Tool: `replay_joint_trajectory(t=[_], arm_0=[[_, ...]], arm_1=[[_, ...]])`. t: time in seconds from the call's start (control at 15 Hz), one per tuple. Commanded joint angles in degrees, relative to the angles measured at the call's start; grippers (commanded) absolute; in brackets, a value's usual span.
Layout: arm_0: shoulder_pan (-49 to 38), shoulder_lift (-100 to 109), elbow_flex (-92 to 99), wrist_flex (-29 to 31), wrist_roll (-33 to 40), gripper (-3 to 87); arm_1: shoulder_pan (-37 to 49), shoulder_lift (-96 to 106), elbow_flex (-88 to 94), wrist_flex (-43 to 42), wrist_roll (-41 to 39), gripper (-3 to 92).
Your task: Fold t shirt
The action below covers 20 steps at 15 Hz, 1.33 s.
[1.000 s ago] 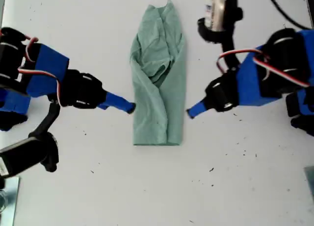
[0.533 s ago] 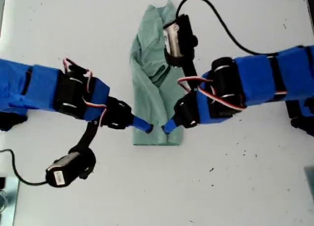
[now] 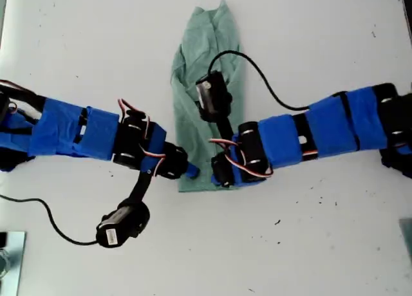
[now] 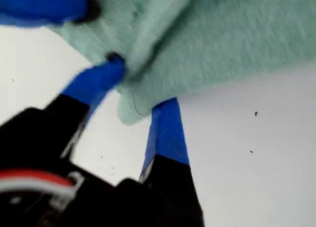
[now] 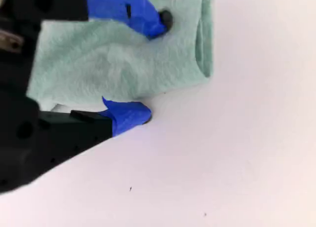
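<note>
The sage-green t shirt (image 3: 225, 32) lies folded into a narrow upright strip on the white table (image 3: 290, 244). The arm from the exterior view's right carries my first gripper (image 3: 222, 177) at the strip's lower corner on that side. Its blue fingers stand open around that corner (image 4: 140, 81) of the t shirt (image 4: 237, 34). The arm from the exterior view's left brings my second gripper (image 3: 191, 172) to the other lower corner. It is open (image 5: 155, 66), one finger on top of the t shirt (image 5: 108, 64) and one at its edge. A finger (image 4: 44, 5) of my second gripper shows nearby.
A black wrist camera (image 3: 209, 96) on its stalk hangs over the shirt's middle, trailing a black cable (image 3: 270, 90). The other camera (image 3: 122, 225) sits over the table toward the exterior view's lower left. A metal object (image 3: 9, 257) lies at that view's lower left edge.
Both arms have reached in from the sides and down to the shirt's lower corners, bringing the grippers close together. The shirt itself lies as before.
</note>
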Motion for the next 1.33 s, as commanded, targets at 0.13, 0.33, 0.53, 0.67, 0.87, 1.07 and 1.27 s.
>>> replay_joint_trajectory(t=[0.13,0.33,0.53,0.67,0.87,1.07,1.27], arm_0=[[4.13,0.7,-7.56,3.08,1.93,-0.3],[5.62,-0.44,-11.78,3.69,2.37,-0.3],[6.06,1.23,-12.22,4.13,1.23,-0.3],[5.89,4.04,-13.36,6.86,0.44,-0.3],[2.64,21.71,-15.73,18.54,-0.09,26.0],[1.14,24.52,-15.82,21.88,0.53,28.9],[2.64,16.17,-16.17,17.84,-0.18,29.9]], arm_1=[[-2.64,6.15,-0.97,0.88,-3.16,0.7],[-3.34,9.05,-1.58,0.35,-5.01,0.8],[-3.6,9.23,-1.85,-0.7,-5.27,0.8],[-3.43,9.23,-1.58,-0.88,-5.36,0.8],[-2.55,9.32,-1.49,-2.02,-5.36,0.7],[-1.85,9.58,-1.49,-2.11,-6.24,0.7],[-1.76,10.02,-1.49,-1.93,-6.42,0.7]])
